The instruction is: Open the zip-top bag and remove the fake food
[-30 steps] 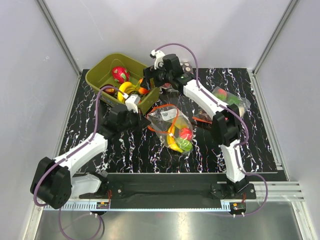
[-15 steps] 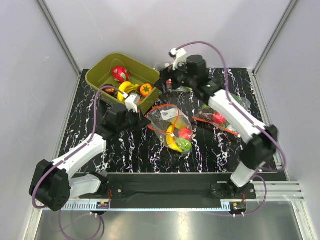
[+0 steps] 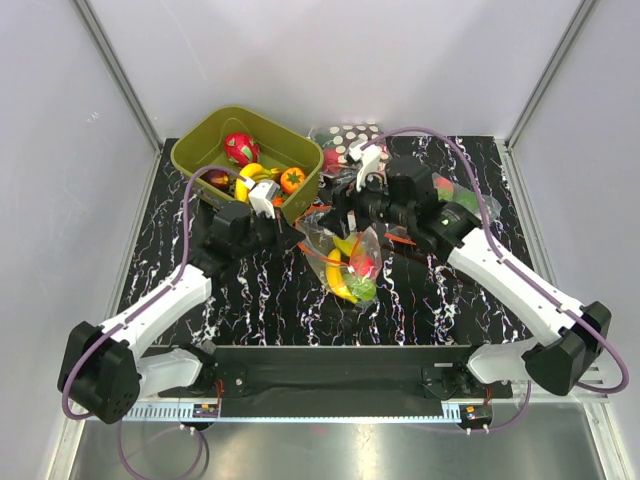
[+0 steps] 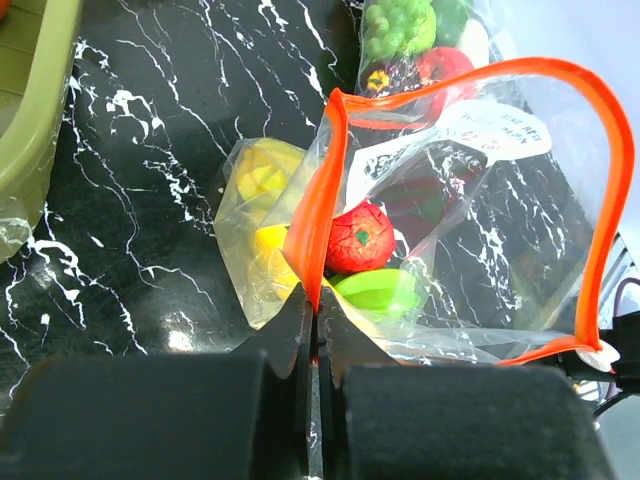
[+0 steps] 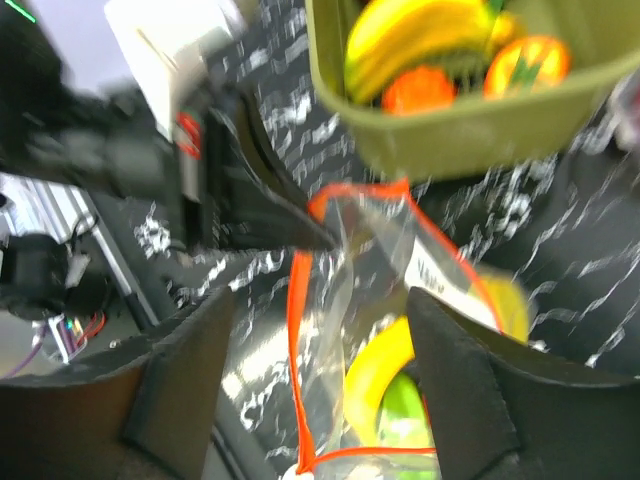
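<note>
Two white-shelled arms point(image 3: 165, 300) with black joints point(image 3: 100, 365), each trailing a purple cable point(image 3: 187, 205).

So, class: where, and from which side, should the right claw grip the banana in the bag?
Probably pinch the banana across its curved middle, entering through the gaping mouth of the zip-top bag, on the bin side. The left claw holds the zip strip up, so that rim stands open toward the right claw.

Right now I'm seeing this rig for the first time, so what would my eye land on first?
The clear zip-top bag at the centre of the table, its orange-red strip gaping in a wide loop, bright fake food inside. The left tool pinches that strip's corner; the right tool hangs open over the mouth.
</note>
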Robot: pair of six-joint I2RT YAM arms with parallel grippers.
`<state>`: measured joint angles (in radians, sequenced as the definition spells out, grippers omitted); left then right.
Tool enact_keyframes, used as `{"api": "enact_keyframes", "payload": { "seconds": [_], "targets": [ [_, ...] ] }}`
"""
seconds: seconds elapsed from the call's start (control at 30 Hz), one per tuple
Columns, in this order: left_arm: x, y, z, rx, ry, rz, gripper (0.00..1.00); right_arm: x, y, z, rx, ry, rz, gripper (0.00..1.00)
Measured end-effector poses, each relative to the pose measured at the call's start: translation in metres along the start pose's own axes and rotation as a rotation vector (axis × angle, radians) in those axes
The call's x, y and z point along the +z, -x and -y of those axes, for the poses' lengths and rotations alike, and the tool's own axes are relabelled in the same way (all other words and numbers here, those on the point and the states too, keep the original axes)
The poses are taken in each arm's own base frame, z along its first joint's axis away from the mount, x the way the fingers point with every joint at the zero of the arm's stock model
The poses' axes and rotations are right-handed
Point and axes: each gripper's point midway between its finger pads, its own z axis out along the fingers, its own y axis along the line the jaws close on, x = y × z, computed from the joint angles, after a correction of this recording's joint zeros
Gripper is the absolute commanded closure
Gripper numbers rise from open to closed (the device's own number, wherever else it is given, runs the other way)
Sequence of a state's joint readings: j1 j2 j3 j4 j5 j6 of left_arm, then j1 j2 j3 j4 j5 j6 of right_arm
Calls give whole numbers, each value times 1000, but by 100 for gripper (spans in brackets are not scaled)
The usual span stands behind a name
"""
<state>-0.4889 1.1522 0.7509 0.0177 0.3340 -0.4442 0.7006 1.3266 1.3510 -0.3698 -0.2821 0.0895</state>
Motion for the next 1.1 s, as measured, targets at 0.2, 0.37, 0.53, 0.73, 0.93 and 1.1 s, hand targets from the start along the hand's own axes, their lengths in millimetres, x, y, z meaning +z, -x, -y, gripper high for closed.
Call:
{"api": "enact_keyframes", "payload": {
  "seconds": [0.2,0.37,0.53,0.73,0.93,1.1],
  "targets": [
    [-1,2,2,-7,-5,6,100,23,-50,9,102,-14,-135,38],
    [-4,5,7,-4,-23,17,100,42,-82,22,152,-58,-234,41],
    [-3,7,13,9,-58,19,100,58,-121,41,187,-134,-373,43],
    [4,0,16,17,-95,-7,100,65,-165,52,214,-185,-518,43],
    [6,-5,17,21,-104,-21,100,69,-195,51,224,-190,-613,41],
    [6,-6,17,25,-105,-24,100,72,-209,42,218,-177,-662,40]
  ]
}}
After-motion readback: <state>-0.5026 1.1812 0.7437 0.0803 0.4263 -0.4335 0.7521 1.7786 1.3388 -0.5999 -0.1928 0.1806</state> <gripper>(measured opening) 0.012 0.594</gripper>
